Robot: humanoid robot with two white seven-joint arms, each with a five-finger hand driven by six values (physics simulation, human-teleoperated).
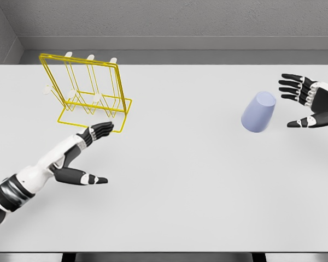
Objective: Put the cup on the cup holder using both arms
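A pale lilac cup (258,111) stands upside down on the white table, right of the middle. My right hand (306,103) hovers just right of it, fingers spread, a small gap between palm and cup. The yellow wire cup holder (90,93) with white-tipped pegs stands at the back left. My left hand (90,150) lies in front of the holder's base, fingers stretched toward it, thumb pointing right, holding nothing.
The white table (180,191) spreads wide between the holder and the cup. Its front edge runs along the bottom of the view. A grey wall rises behind the table's far edge.
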